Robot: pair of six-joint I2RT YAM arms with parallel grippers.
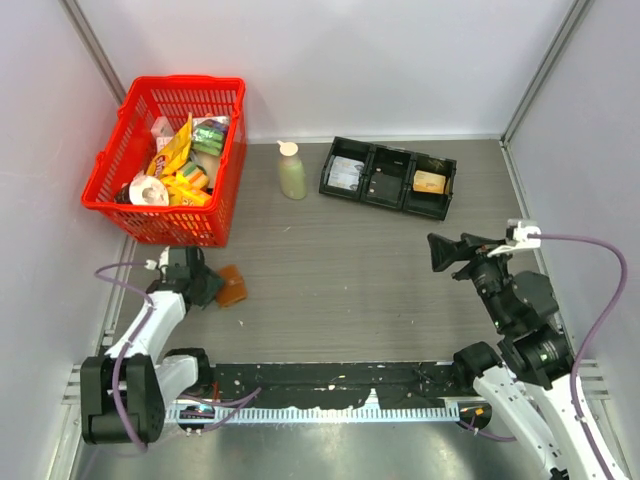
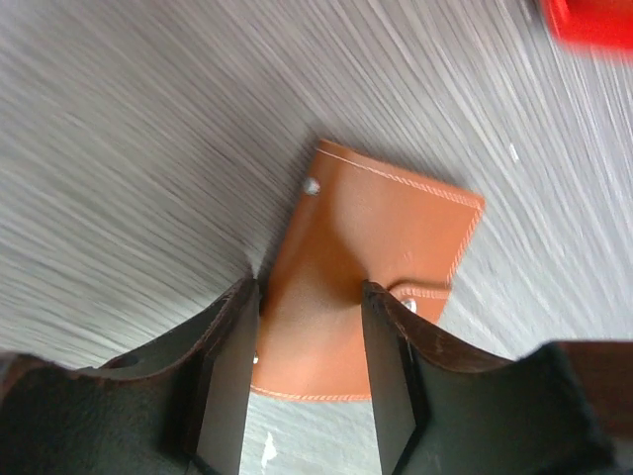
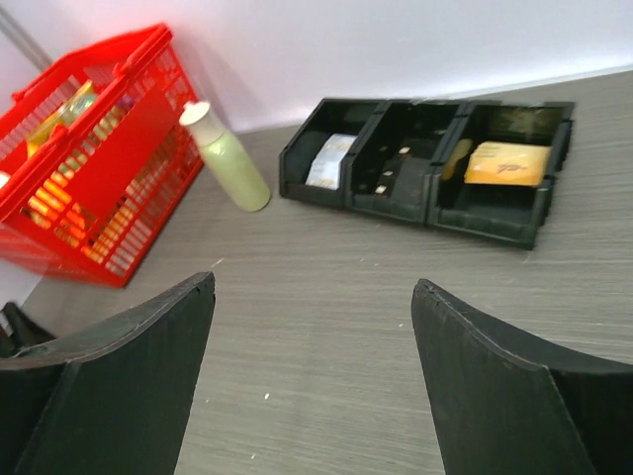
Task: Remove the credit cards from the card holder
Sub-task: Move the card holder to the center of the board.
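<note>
Both arms are rocking the same colour scheme. The left arm [image 1: 152, 322] is showing white link shells with chunky black joint housings. The right arm [image 1: 522, 302] is looking mostly black up top, with a white shell lower down. The left purple cable [image 1: 118, 272] is running off the left arm, and the right purple cable [image 1: 605, 300] is coming out of a little white plug block [image 1: 522, 236]. The left gripper [image 2: 310, 285] fingers [image 2: 229, 376] are looking matte black and a bit scuffed. The right gripper [image 3: 315, 282] fingers [image 3: 129, 386] are coming across as plain black curved wedges.
</note>
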